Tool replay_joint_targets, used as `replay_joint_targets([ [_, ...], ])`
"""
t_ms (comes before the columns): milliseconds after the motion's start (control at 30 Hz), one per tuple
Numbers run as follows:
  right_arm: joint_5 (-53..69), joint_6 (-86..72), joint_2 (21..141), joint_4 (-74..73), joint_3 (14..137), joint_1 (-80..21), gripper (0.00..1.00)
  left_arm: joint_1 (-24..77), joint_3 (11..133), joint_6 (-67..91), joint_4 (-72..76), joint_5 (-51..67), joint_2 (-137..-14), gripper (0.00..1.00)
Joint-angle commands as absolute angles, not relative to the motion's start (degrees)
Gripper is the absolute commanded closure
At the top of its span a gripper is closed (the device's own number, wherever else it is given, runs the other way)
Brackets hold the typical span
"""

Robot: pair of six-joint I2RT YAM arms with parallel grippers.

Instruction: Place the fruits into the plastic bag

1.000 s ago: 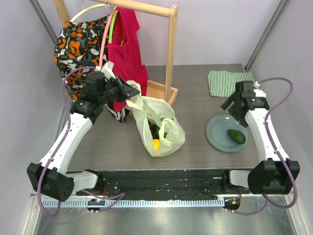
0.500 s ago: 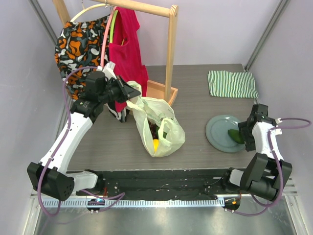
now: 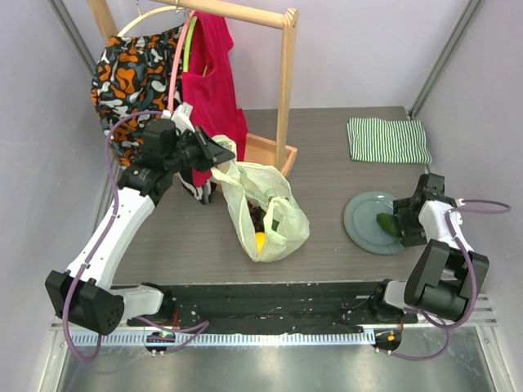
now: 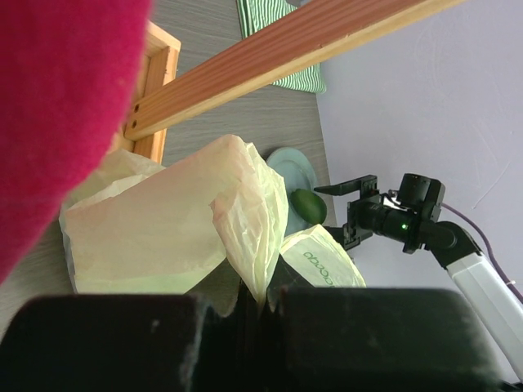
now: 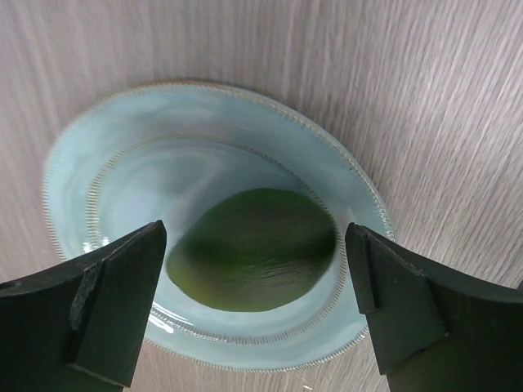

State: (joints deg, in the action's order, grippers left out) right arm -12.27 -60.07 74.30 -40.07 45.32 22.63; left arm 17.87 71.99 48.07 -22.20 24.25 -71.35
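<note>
The pale-green plastic bag (image 3: 265, 208) stands open at mid-table, with a yellow fruit (image 3: 260, 242), dark grapes (image 3: 257, 219) and a green piece inside. My left gripper (image 3: 219, 155) is shut on the bag's handle and holds it up; the pinched film shows in the left wrist view (image 4: 261, 298), with the bag (image 4: 163, 229) below. One green avocado (image 3: 387, 222) lies on the round grey plate (image 3: 364, 222). My right gripper (image 3: 400, 219) is open and low over it. In the right wrist view the avocado (image 5: 253, 249) lies on the plate (image 5: 122, 188) between my spread fingers (image 5: 257, 302).
A wooden clothes rack (image 3: 286, 90) with a red garment (image 3: 211, 73) and a patterned one (image 3: 131, 73) stands behind the bag. A green-and-white striped cloth (image 3: 388, 140) lies at the back right. The right wall is close to my right arm.
My right arm has swung from behind the plate to its near right side, and its open gripper has come down over the avocado. The left arm and bag have not moved.
</note>
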Motion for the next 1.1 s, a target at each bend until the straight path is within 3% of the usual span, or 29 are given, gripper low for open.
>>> replay_joint_targets([
  [0, -9.93, -62.84, 74.80, -38.06, 43.07, 22.76, 0.00, 17.67, 73.65, 48.69, -22.76, 25.49, -71.45, 1.00],
  [500, -4.40, -64.95, 79.19, -34.19, 41.84, 22.50, 0.01, 17.67, 73.83, 48.87, -21.80, 25.49, -72.95, 1.00],
  [667, -4.57, -65.30, 79.01, -33.14, 41.49, 21.27, 0.15, 17.67, 73.39, 48.78, -21.45, 25.40, -72.95, 1.00],
  [800, -3.96, -64.52, 78.31, -32.26, 41.40, 21.27, 0.39, 17.67, 73.04, 48.52, -21.44, 24.87, -72.51, 1.00],
  [1067, -3.87, -58.63, 74.71, -32.78, 46.92, 20.22, 0.53, 17.67, 72.25, 47.90, -21.45, 23.82, -71.19, 1.00],
])
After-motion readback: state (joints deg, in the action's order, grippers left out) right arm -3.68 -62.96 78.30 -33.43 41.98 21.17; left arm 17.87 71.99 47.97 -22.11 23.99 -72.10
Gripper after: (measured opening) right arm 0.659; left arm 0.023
